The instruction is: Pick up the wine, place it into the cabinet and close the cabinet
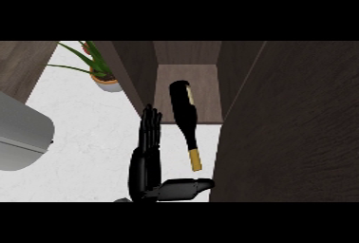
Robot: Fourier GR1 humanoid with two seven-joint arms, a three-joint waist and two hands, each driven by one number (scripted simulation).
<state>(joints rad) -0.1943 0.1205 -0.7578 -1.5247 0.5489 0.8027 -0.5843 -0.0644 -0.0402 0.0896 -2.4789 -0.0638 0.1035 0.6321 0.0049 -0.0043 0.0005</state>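
Observation:
The wine bottle is dark with a gold-capped neck. It lies on its side, its base inside the open cabinet and its neck pointing out over the white counter. My left hand is just left of the bottle with its fingers straight and pointing toward the cabinet and its thumb stretched out to the right below the bottle's cap. It is not touching the bottle. The cabinet's right door stands open and fills the right side of the view. My right hand does not show.
The cabinet's left side is a fixed wall, its front edge showing. A potted plant stands on the counter left of it. A grey rounded appliance sits at the far left edge.

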